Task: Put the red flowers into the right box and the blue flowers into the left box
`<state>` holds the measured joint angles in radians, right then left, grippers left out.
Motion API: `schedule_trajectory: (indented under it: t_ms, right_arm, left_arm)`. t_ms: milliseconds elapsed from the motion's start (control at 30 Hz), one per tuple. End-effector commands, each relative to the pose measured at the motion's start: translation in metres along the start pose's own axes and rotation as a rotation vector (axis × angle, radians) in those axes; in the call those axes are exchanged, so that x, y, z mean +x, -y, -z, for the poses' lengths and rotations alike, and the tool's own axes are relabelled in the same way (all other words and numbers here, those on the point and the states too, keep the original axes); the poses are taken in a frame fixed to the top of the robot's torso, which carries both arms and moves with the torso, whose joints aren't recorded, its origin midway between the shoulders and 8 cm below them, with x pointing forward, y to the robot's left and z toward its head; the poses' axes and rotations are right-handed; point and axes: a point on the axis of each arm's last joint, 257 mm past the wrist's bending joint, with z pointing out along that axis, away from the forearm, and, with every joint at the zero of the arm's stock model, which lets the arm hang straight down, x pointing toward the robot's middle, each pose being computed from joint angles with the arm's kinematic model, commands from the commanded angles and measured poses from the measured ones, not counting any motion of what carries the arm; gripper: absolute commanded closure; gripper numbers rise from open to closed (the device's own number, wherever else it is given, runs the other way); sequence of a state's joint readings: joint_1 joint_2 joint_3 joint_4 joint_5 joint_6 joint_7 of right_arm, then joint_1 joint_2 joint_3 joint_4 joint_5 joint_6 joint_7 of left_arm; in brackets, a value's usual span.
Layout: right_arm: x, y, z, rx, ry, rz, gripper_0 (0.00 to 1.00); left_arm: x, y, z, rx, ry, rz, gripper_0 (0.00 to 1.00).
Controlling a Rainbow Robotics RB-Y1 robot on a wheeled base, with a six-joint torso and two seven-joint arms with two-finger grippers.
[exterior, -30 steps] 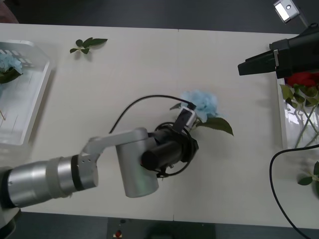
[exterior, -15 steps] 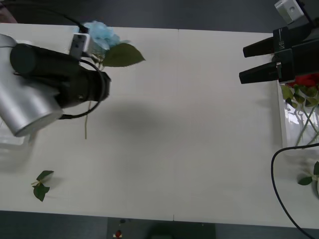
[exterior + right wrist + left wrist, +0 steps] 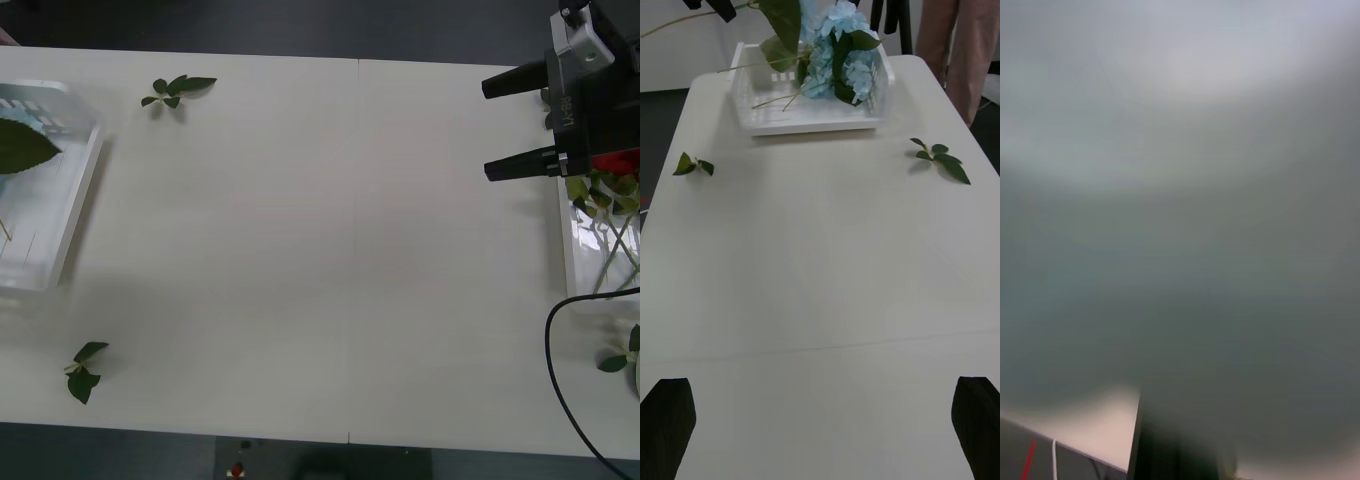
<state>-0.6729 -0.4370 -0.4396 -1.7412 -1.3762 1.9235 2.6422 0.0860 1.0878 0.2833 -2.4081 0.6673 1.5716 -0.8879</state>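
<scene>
The left box (image 3: 75, 200) stands at the table's left end, with a large green leaf (image 3: 20, 145) over it. In the right wrist view the blue flowers (image 3: 839, 52) are heaped in the left box (image 3: 812, 124). My left gripper (image 3: 709, 6) hangs above that box's far corner, shut on one thin stem (image 3: 670, 26) that is in the air. The right gripper (image 3: 487, 132) hovers open by the right box (image 3: 568, 250), nothing between its black fingers (image 3: 666, 427). The red flowers (image 3: 615, 160) lie in the right box, partly hidden behind that gripper.
Loose leaf sprigs lie at the far left (image 3: 178, 90) and near left (image 3: 82, 370) of the table. Another leaf (image 3: 618, 362) and a black cable (image 3: 548, 340) are at the right edge. A person's legs (image 3: 959, 45) stand beyond the table's left end.
The left arm carried a blue flower from the table's middle to the left and out of the front view. The right gripper shifted slightly and stays open.
</scene>
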Motion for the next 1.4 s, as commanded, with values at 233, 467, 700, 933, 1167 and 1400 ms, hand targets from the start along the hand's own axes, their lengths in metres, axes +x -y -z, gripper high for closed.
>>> schedule_trajectory:
  t_ms: [233, 467, 700, 933, 1167, 1400]
  right_arm:
    - [-0.016, 0.012, 0.014, 0.052, -0.002, 0.116, 0.00]
    - [-0.016, 0.013, 0.018, 0.061, 0.000, 0.115, 0.00]
    - [-0.016, 0.013, 0.018, 0.061, 0.000, 0.115, 0.00]
    - [-0.016, 0.013, 0.018, 0.061, 0.000, 0.115, 0.00]
    - [-0.016, 0.013, 0.018, 0.061, 0.000, 0.115, 0.00]
    - [-0.016, 0.013, 0.018, 0.061, 0.000, 0.115, 0.00]
  left_arm:
    - [0.021, -0.084, -0.050, -0.128, -0.013, 0.017, 1.00]
    - [0.019, -0.110, -0.080, -0.146, -0.014, 0.046, 1.00]
    - [0.016, -0.110, -0.108, -0.164, -0.019, 0.007, 1.00]
    - [0.019, -0.115, -0.122, -0.160, -0.008, -0.007, 0.88]
    - [0.020, -0.119, -0.122, -0.179, -0.005, -0.044, 0.52]
    - [0.009, -0.113, -0.120, -0.153, 0.045, -0.066, 0.35]
